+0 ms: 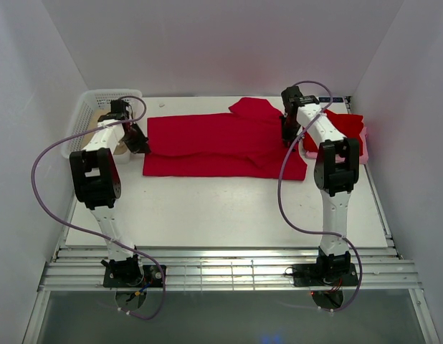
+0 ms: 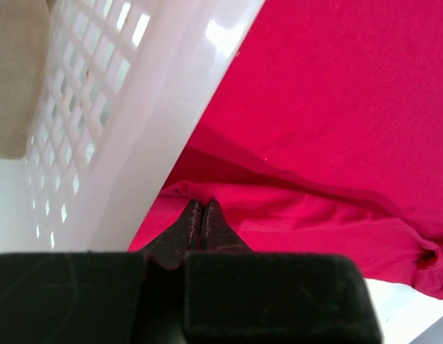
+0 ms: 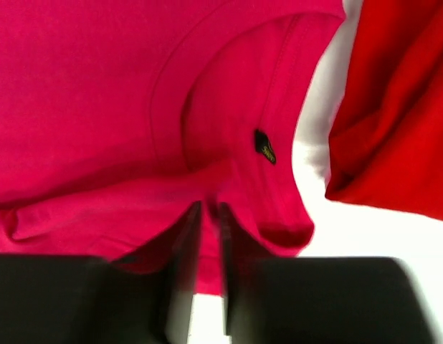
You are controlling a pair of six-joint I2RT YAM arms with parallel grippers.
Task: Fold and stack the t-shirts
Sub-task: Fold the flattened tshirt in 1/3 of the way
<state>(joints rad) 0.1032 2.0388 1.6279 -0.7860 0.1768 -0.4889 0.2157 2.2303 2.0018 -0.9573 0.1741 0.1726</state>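
Note:
A red t-shirt point(image 1: 221, 143) lies spread across the far middle of the table, its near long edge folded over and one sleeve sticking out at the back. My left gripper point(image 1: 140, 143) is at its left end, and the left wrist view shows this gripper point(image 2: 201, 204) shut on the cloth's edge point(image 2: 336, 107). At the shirt's right end, by the collar, is my right gripper point(image 1: 287, 137). The right wrist view shows that gripper point(image 3: 209, 208) with a narrow gap between its jaws and red cloth point(image 3: 99, 86) below it. A second red t-shirt point(image 1: 343, 132) point(image 3: 401, 107) lies crumpled at the far right.
A white lattice basket point(image 1: 89, 115) point(image 2: 157, 107) stands at the back left, right beside the left gripper, with a tan sheet point(image 2: 17, 72) inside. A pale pink piece point(image 1: 363, 147) lies under the second shirt. White walls close in the table on three sides.

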